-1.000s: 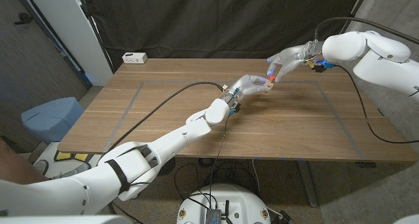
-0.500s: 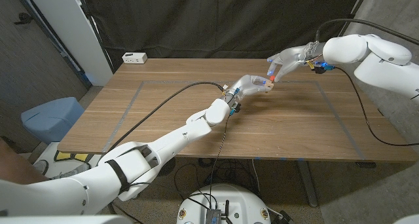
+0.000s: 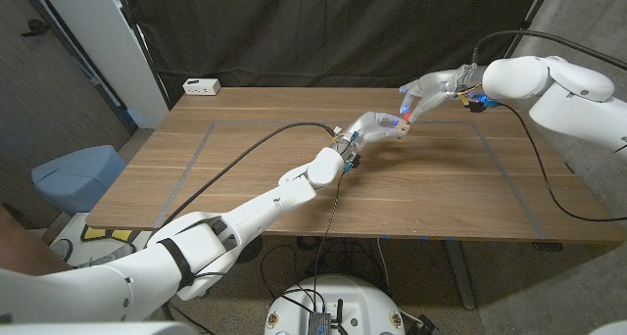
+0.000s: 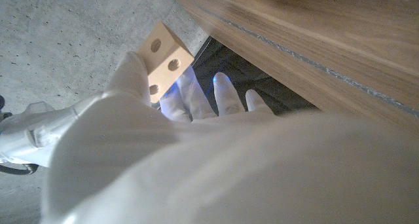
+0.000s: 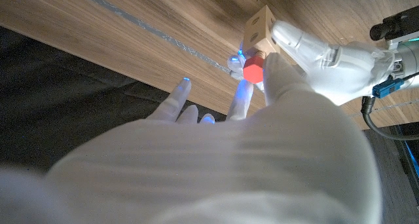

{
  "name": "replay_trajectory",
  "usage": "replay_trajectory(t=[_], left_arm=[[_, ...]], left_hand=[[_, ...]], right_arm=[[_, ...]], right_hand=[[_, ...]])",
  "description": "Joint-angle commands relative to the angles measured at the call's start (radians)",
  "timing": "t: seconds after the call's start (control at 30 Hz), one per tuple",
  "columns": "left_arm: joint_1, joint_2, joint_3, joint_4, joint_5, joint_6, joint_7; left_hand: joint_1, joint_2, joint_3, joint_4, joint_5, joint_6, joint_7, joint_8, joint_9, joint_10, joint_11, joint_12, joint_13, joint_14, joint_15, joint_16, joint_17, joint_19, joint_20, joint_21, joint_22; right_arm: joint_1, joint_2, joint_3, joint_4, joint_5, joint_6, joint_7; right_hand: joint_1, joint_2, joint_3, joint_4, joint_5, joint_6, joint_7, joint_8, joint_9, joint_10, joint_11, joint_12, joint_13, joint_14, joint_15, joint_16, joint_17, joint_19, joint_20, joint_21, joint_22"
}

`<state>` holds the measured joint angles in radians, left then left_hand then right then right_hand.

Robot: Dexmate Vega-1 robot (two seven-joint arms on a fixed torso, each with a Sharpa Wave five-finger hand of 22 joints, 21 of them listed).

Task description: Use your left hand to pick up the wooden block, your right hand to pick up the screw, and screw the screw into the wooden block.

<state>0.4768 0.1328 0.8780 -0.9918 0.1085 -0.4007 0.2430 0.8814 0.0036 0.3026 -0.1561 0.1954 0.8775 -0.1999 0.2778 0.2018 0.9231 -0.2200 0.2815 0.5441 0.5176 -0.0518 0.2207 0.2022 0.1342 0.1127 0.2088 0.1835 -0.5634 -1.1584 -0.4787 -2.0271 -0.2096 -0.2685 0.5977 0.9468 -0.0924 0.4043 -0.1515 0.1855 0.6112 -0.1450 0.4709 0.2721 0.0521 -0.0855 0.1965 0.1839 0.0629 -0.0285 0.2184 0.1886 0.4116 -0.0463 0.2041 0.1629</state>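
My left hand [image 3: 377, 126] holds a pale wooden block [image 4: 163, 61] above the far middle of the table; round holes show on two of its faces. The block [image 5: 260, 26] also shows in the right wrist view, gripped by the left hand [image 5: 327, 54]. My right hand [image 3: 421, 92] is at a red-headed screw [image 5: 253, 70] whose head sits right against the block. In the head view the red screw [image 3: 406, 118] shows where the two hands meet, above the table. My right hand [image 5: 216, 158] fills the near part of its own wrist view.
The wooden table [image 3: 245, 168] carries blue tape lines [image 3: 196, 154] that mark a rectangle. A white box [image 3: 201, 86] sits at its far left corner. A black cable [image 3: 255, 144] trails across the table along my left arm. A dark curtain hangs behind.
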Motion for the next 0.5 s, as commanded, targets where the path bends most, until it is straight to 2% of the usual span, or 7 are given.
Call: replay_trajectory(t=[0.03, 0.5], left_arm=[[-0.005, -0.002, 0.000, 0.011, -0.002, -0.007, -0.004], [-0.005, -0.001, -0.002, 0.016, -0.005, -0.011, -0.004]], left_hand=[[0.049, 0.059, 0.002, 0.007, 0.004, 0.072, 0.018, 0.008, 0.006, 0.008, 0.001, 0.002, 0.005, 0.010, -0.098, -0.001, 0.004, 0.006, 0.002, 0.002, 0.003], [0.047, 0.058, 0.003, 0.007, 0.004, 0.072, 0.020, 0.008, 0.006, 0.010, 0.001, 0.002, 0.006, 0.011, -0.099, -0.001, 0.004, 0.005, 0.001, 0.002, 0.003]], right_arm=[[-0.024, -0.005, 0.010, -0.007, 0.011, -0.009, -0.037], [-0.027, 0.005, 0.005, 0.002, 0.010, -0.003, -0.063]], right_hand=[[0.003, 0.010, -0.004, -0.002, 0.001, 0.020, 0.006, 0.011, 0.004, 0.015, 0.001, 0.008, 0.001, 0.013, -0.003, 0.005, 0.002, 0.016, -0.011, 0.001, 0.002], [0.008, 0.018, -0.008, -0.002, 0.001, 0.062, 0.020, 0.039, 0.013, 0.042, -0.004, 0.010, 0.001, 0.036, -0.016, 0.006, 0.002, 0.039, -0.024, -0.001, 0.002]])
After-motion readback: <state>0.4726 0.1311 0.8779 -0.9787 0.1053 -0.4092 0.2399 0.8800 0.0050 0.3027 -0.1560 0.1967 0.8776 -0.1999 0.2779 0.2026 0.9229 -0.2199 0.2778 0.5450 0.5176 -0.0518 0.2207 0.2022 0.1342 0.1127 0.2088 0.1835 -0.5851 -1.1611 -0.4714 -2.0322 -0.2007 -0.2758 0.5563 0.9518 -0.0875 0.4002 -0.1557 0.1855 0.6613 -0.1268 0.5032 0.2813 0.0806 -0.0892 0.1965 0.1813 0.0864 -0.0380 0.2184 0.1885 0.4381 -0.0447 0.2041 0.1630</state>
